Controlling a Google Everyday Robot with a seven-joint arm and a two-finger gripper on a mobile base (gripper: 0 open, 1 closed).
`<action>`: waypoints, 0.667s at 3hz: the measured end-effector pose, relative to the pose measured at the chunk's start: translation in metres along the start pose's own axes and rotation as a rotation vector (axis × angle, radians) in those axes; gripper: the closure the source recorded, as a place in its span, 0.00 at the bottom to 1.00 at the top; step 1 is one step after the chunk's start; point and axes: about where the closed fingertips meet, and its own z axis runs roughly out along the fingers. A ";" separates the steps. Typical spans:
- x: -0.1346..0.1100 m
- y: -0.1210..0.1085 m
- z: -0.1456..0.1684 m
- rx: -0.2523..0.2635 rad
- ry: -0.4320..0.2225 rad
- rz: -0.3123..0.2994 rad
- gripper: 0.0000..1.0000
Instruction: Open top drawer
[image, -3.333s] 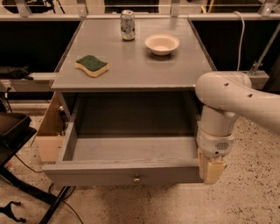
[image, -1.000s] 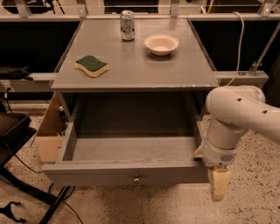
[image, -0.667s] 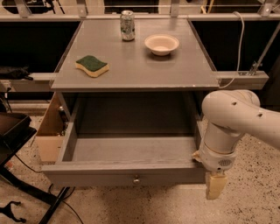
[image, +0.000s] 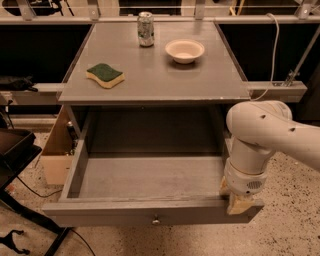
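Drawer (image: 150, 177) is seen pulled well out from under the table top (image: 155, 87), with its front turned toward the camera; the long axis of that front is laid left to right across the view, and the travel is at right angles to it, out toward the camera. At the left a sponge (image: 105, 75) is set on the table top; a can (image: 145, 29) and a bowl (image: 184, 50) are placed farther back and to the right, all well apart from the work. At the middle of the front the knob (image: 156, 219) is found, with nothing on it. At the right end of the front the gripper (image: 238, 201) is placed, touching the top edge at the corner or just beside it; which of the two cannot be made out, and whether it is open or shut cannot be told. The white arm (image: 265, 135) is bent down to it from the right. The knob is thus to be sought to the left of the gripper, along the front; from how far out the box is shown, the task is judged as good as done. Any further pull would have to be made straight toward the camera, since a pull applied at the corner could skew the box in its runners.
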 end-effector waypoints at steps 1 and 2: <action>0.000 -0.002 -0.001 0.004 -0.002 0.000 0.00; 0.007 0.003 -0.028 0.090 0.013 0.010 0.00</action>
